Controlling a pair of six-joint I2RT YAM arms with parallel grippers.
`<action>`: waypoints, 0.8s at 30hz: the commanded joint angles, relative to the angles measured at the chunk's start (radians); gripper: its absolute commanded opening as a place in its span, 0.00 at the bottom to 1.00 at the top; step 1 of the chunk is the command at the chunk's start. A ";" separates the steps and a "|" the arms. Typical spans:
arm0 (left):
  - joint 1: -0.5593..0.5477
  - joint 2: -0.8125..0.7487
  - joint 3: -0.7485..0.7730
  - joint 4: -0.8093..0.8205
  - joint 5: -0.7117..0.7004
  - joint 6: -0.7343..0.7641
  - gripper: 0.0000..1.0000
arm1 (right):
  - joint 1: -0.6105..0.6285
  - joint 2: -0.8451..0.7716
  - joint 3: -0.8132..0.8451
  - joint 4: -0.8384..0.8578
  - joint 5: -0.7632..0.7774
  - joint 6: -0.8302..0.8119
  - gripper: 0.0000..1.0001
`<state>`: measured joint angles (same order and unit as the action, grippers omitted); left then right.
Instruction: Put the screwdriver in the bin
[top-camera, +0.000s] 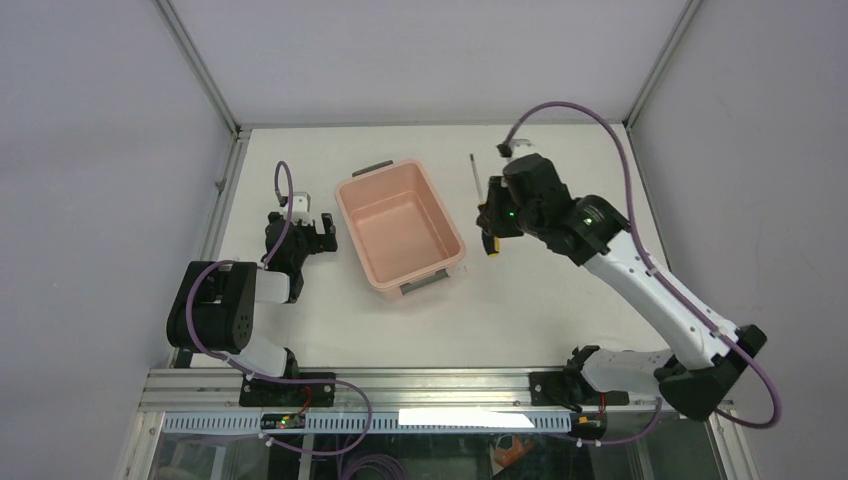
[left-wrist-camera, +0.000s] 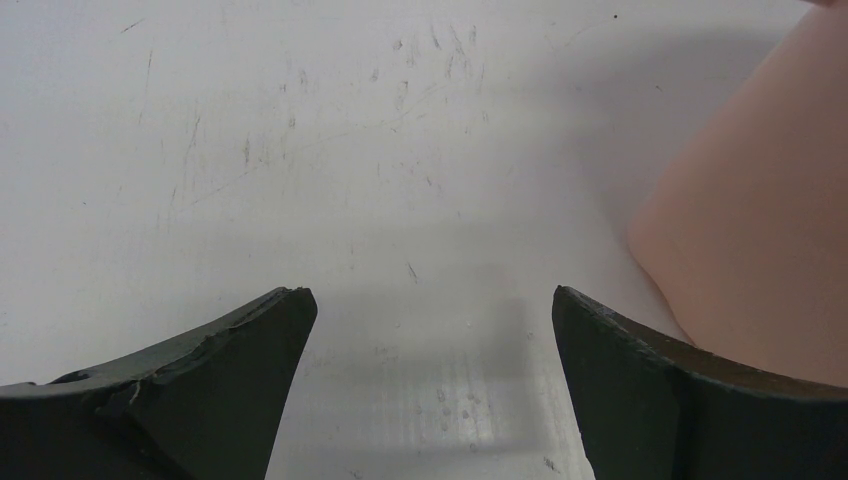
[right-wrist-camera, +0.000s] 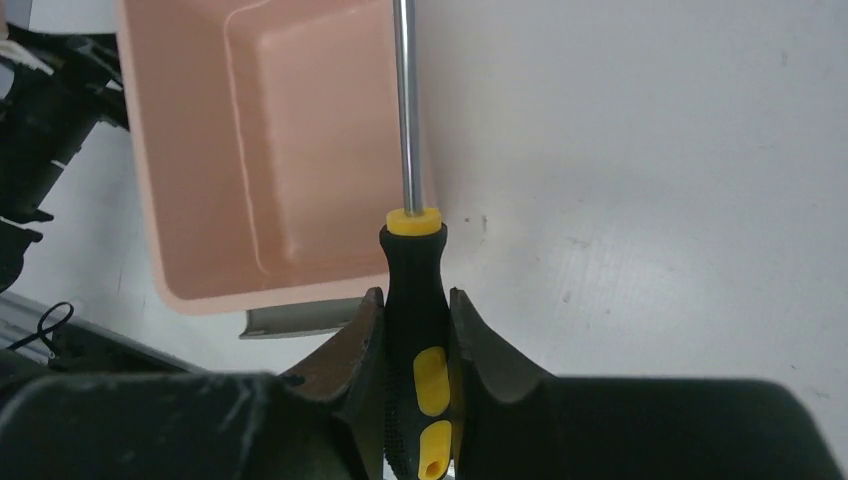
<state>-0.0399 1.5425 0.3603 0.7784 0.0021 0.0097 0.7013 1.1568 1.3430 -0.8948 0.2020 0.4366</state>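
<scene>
Right wrist view: the right gripper (right-wrist-camera: 414, 296) has its two dark, curved fingers (right-wrist-camera: 350, 345) pressed against either side of the screwdriver (right-wrist-camera: 413, 262), gripping the black ribbed handle partway along, with almost no gap left. Yellow inlays show on the handle between the fingers, and a yellow collar rings its far end where the thin, round, shiny metal shaft begins. The shaft points straight away from the gripper, running along the edge of the bin (right-wrist-camera: 300, 150). Whether the screwdriver is clear of the table (right-wrist-camera: 650, 150) cannot be judged.

The bin is a smooth salmon-pink plastic tub, rectangular with rounded corners, and a grey clip (right-wrist-camera: 300, 318) sits on its short near end. From the top external view it lies left of the right gripper (top-camera: 490, 216), in the middle of the table (top-camera: 560, 300), turned slightly askew. The screwdriver (top-camera: 475, 178) is outside it, just beside its right long wall.

On the bin's (top-camera: 400, 225) other side, the left gripper (top-camera: 315, 232) sits low near the left wall. Its wrist camera shows matte black fingers (left-wrist-camera: 250, 345) spread wide around nothing, with the left gripper (left-wrist-camera: 430, 300) over the white, finely scratched table (left-wrist-camera: 350, 150). A rounded pink corner of the bin (left-wrist-camera: 760, 250) is to the right.
</scene>
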 joint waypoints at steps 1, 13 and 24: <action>-0.007 -0.035 0.023 0.025 0.014 -0.019 0.99 | 0.129 0.168 0.136 0.075 -0.021 -0.040 0.00; -0.007 -0.035 0.023 0.025 0.014 -0.019 0.99 | 0.218 0.552 0.274 0.262 0.056 0.081 0.08; -0.006 -0.035 0.023 0.025 0.013 -0.019 0.99 | 0.231 0.783 0.239 0.351 0.134 0.193 0.18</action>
<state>-0.0395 1.5421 0.3603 0.7780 0.0021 0.0097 0.9253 1.9079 1.5795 -0.6323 0.2649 0.5571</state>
